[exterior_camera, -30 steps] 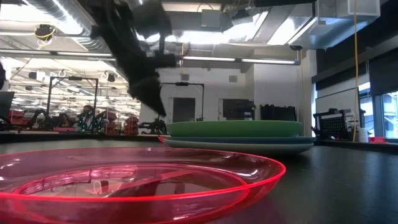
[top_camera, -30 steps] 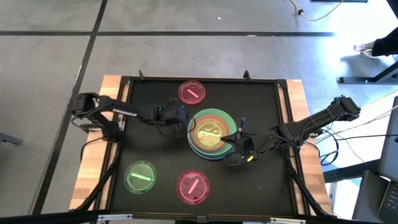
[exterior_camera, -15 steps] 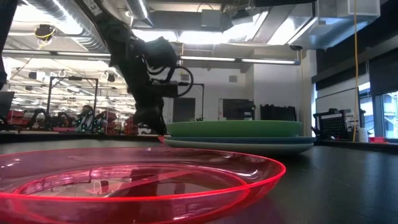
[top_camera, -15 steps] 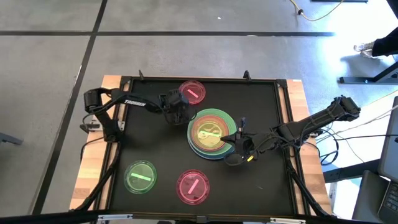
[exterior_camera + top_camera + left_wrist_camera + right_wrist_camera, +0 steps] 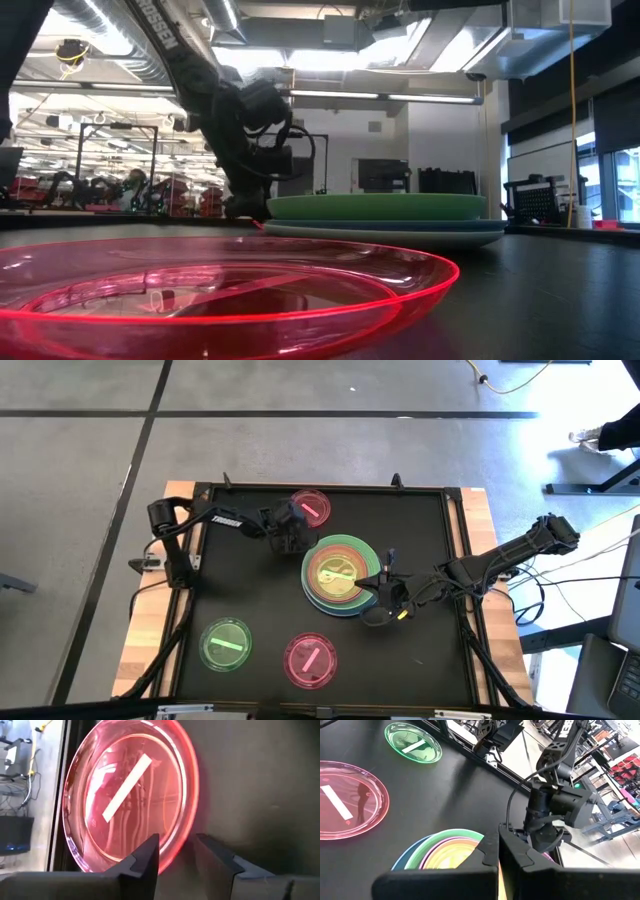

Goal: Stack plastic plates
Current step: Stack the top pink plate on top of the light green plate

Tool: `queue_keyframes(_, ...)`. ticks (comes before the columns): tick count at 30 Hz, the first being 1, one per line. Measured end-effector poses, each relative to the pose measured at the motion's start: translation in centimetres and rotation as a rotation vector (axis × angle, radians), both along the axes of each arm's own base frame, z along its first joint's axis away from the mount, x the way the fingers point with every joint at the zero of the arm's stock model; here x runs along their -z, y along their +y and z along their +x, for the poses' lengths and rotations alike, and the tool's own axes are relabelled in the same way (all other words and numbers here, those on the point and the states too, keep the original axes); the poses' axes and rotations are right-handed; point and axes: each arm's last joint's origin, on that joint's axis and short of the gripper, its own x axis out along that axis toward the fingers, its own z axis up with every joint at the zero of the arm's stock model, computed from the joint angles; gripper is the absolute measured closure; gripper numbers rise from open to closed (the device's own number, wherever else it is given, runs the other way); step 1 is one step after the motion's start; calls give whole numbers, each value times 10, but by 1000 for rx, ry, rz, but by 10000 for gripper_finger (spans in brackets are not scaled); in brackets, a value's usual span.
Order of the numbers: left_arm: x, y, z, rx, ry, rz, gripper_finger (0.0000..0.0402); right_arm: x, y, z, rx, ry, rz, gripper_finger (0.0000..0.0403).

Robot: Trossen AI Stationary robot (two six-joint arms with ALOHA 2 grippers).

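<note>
Left hand (image 5: 291,532) sits low at the rim of the small translucent pink round plastic plate (image 5: 309,508), fingers spread. Stacked round plastic plates (image 5: 338,574) occupy the bench (image 5: 250,595) centre. Right hand (image 5: 384,584), fingers pressed together, rests at the stack's edge.

stacked plates (image 5: 338,573) mid-table; three small plates apart.

left claw (image 5: 291,530) low, fingers apart — right claw (image 5: 385,585) closed
</note>
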Motion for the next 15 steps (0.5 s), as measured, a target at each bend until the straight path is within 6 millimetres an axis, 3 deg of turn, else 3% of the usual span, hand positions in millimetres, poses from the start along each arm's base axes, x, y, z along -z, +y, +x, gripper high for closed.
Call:
queue_keyframes(7, 5, 10, -4, -5, -14, -50, 290, 0, 0, 0, 0, 1, 0, 402)
queue_keyframes(15, 6, 9, -3, -4, -26, -76, 361, 0, 0, 0, 0, 1, -1, 402)
